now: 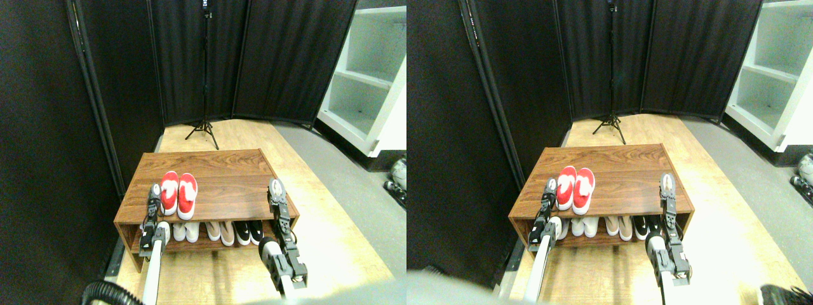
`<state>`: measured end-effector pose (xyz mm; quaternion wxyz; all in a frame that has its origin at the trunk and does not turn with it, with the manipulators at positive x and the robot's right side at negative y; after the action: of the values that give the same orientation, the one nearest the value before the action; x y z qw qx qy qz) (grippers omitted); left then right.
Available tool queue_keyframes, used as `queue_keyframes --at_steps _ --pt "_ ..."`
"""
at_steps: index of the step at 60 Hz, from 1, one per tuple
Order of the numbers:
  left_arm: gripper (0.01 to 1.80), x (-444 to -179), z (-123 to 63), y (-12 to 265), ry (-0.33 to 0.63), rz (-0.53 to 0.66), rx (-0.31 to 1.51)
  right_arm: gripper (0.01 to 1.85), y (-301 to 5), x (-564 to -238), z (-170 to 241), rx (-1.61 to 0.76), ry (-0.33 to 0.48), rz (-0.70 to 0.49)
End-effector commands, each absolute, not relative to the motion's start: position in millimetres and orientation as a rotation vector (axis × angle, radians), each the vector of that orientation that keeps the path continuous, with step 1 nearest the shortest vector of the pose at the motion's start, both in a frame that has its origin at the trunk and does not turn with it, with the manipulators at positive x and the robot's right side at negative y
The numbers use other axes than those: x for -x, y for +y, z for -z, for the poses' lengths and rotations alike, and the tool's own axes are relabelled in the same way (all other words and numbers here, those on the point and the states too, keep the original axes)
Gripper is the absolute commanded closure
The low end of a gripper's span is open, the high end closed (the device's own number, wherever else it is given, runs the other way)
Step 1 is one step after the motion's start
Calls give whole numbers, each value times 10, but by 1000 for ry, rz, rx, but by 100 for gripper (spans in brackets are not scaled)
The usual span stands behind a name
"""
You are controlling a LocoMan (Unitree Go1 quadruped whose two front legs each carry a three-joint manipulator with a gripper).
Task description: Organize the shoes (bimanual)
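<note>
Shoes, red: two bright red low-top slip-on sneakers with white lining (178, 193), one pair, standing side by side and touching on the top board of the rack, left of its middle, toes toward the robot.
Rack: one low wooden shoe rack with a dark walnut-grain top (222, 171), standing on a pale wooden floor (330, 210); one open lower shelf under the top board.
Lower shelf contents: four pairs in a row, eight shoes in all; two whitish pairs (185, 231) at left, one beige pair (220, 230) in the middle, one black pair with white soles (248, 232) at right.
Left tool: one dark tool (154, 192) at the rack's front left edge, just beside the left red sneaker; jaw state cannot be told.
Right tool: one dark tool (276, 188) above the rack's front right corner, well apart from the red sneakers; jaw state cannot be told.
Background: dark folding curtain panels (279, 57); one black tripod stand (204, 76) behind the rack; one white shelving unit (371, 82) at far right.
</note>
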<state>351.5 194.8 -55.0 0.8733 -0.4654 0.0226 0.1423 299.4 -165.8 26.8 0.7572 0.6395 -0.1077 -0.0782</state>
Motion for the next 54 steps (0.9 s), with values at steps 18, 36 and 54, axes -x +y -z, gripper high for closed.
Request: queue_keyframes --at_steps 18,36,54 --pt "180 -3529 567 1807 80 -260 1008 185 -1640 -2977 -365 -1422 -295 132" --pt "180 -3454 379 2133 -33 -303 923 185 -1632 -2983 -356 -1414 -286 126" --pt "180 -3205 198 2421 -102 -186 919 185 -1633 -2987 -359 -1407 -284 133"
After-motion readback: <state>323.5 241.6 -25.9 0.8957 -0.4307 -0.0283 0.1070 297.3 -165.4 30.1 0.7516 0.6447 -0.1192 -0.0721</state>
